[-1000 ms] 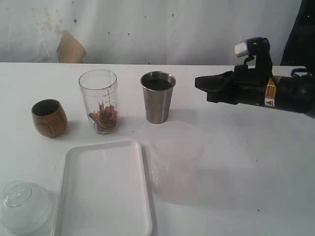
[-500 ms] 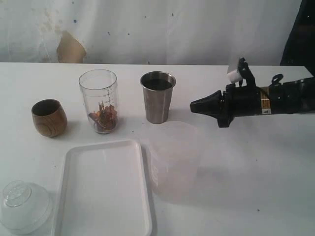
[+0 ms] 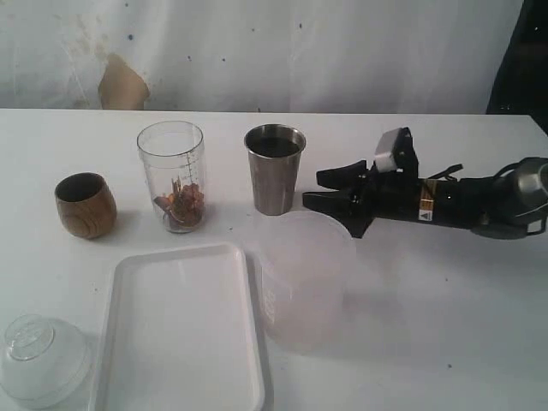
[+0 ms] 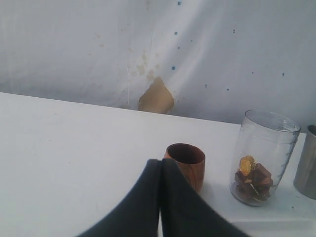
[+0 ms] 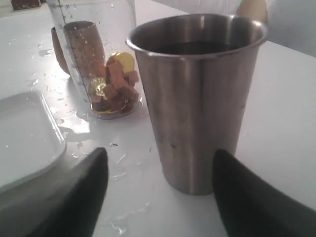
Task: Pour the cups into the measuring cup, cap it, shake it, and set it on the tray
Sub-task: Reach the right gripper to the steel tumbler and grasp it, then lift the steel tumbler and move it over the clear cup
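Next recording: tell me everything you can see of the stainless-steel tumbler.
The stainless-steel tumbler is a tapered brushed-metal cup with a rolled rim, standing upright on the white table, to the right of the measuring cup in the exterior view. Its inside looks dark; contents cannot be told. The right gripper faces it with jaws open, touching nothing.

Right gripper (image 3: 314,189) reaches out level, jaws apart; left gripper (image 4: 159,163) closed.
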You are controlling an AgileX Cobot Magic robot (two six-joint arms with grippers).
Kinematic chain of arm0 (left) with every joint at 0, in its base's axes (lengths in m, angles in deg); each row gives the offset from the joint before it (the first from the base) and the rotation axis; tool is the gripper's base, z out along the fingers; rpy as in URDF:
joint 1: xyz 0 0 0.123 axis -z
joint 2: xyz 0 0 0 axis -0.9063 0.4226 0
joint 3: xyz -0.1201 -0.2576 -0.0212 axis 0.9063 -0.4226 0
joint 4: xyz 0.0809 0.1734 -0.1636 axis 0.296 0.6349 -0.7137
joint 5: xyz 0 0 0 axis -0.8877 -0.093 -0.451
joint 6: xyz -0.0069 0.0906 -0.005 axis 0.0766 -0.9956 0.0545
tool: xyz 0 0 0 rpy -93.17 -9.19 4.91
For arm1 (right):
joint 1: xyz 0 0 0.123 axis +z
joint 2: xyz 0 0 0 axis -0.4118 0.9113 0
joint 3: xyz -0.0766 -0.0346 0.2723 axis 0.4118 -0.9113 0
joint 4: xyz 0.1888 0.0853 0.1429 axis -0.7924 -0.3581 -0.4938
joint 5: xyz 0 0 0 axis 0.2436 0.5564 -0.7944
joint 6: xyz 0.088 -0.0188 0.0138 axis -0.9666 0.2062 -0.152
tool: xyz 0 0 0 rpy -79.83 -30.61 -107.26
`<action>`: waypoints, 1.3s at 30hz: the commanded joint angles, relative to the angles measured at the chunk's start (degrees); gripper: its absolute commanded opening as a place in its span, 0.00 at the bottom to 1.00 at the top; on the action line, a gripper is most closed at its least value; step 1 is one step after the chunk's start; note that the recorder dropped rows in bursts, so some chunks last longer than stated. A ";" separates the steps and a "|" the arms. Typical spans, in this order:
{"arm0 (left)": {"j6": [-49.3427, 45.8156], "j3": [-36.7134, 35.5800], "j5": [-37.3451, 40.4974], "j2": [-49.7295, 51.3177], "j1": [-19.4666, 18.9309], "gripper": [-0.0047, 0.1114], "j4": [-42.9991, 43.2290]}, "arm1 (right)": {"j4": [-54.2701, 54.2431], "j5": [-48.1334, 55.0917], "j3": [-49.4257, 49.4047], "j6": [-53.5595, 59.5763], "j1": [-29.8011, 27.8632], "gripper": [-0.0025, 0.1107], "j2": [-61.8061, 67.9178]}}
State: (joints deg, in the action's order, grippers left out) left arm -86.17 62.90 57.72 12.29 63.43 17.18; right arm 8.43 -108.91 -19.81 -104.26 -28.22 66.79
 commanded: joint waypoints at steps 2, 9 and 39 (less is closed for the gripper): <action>0.06 -0.31 -0.91 -0.23 0.06 0.04 -0.26 | -7.33 -0.96 0.38 1.01 3.16 0.66 0.62; 0.25 -0.31 -1.03 -0.23 0.06 0.04 -0.26 | -10.37 0.94 2.65 1.94 5.47 0.69 1.21; 0.22 -0.31 -1.26 -0.23 0.06 0.04 -0.59 | -21.29 5.34 17.68 0.81 12.19 0.70 13.20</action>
State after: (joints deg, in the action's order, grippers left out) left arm -86.17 62.90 57.27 12.29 63.43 17.08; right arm -10.95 -104.37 -2.50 -103.68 -16.28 79.62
